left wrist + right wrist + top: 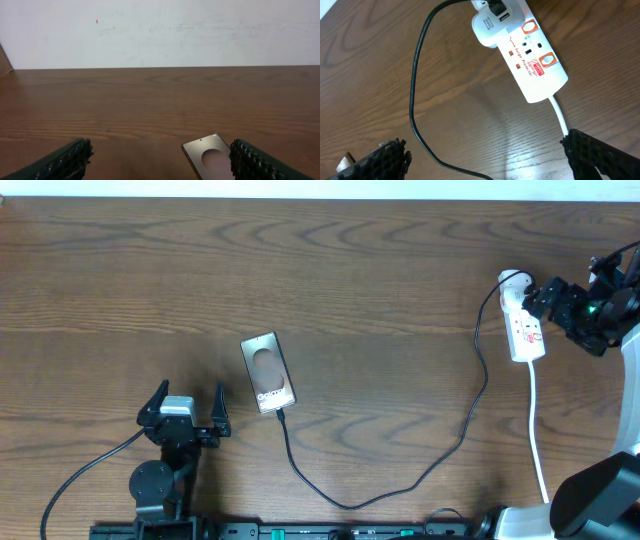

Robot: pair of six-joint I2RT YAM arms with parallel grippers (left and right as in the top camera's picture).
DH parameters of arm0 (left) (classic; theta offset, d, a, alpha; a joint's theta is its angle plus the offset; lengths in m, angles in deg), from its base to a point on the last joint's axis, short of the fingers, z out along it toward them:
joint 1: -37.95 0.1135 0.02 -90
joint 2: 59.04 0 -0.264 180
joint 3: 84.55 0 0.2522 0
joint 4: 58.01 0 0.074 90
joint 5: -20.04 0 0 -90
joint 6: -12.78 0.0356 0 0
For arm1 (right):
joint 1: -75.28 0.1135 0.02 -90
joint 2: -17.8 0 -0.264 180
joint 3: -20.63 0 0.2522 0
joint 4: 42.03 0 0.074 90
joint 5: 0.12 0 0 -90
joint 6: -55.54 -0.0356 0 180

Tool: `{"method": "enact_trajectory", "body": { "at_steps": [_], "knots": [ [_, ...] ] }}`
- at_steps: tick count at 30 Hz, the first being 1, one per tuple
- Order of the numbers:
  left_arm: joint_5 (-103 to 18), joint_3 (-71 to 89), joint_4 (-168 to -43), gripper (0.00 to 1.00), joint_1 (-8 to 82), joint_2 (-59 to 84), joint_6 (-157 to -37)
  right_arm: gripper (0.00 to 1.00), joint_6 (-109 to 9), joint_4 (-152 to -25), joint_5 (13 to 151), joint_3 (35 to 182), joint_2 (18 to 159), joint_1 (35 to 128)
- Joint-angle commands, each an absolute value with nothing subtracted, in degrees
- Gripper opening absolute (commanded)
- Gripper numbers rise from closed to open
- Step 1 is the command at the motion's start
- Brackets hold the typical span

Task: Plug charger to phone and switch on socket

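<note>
The phone (268,372) lies flat on the wooden table left of centre. It also shows in the left wrist view (207,155), just inside the right finger. The black charger cable (440,460) runs from the phone's near edge in a loop to a white adapter (492,22) plugged into the socket strip (526,330) at the far right. My left gripper (190,408) is open and empty, just left of the phone and nearer the front edge. My right gripper (560,310) is open and empty, just beside the strip (530,55).
The strip's white cord (537,430) runs down toward the front right edge and shows in the right wrist view (559,112). A pale wall (160,30) rises behind the table's far edge.
</note>
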State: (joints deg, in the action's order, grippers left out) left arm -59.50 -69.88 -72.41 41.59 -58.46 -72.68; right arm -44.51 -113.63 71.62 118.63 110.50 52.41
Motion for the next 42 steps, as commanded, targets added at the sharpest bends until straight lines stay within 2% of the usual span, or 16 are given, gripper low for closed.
{"method": "enact_trajectory", "body": {
  "at_steps": [1,10,16,26,33,36,42],
  "knots": [
    [-56.9,-70.6,-74.7,0.9,41.4,-58.8,-72.3,0.99,-44.7,-113.7,71.3,119.0,109.8,52.9],
    [-56.9,-70.6,-74.7,0.91,41.4,-58.8,-72.3,0.99,-45.5,-111.1,71.5,118.6,109.7,54.2],
    [-56.9,-70.6,-74.7,0.91,41.4,-58.8,-72.3,0.99,-47.3,-98.5,71.6,111.4,106.3,61.7],
    [-56.9,-70.6,-74.7,0.9,41.4,-58.8,-72.3,0.99,-47.3,-66.0,80.8,82.7,91.9,76.2],
    [-56.9,-70.6,-74.7,0.9,41.4,-58.8,-72.3,0.99,-47.3,-43.8,82.9,60.8,78.5,77.8],
    [-56.9,-70.6,-74.7,0.9,41.4,-58.8,-72.3,0.99,-47.3,-36.9,85.5,50.7,70.4,77.9],
    [-56.9,-70.6,-74.7,0.9,41.4,-58.8,-72.3,0.99,-47.3,-35.3,89.7,39.3,56.8,77.9]
  ]
}}
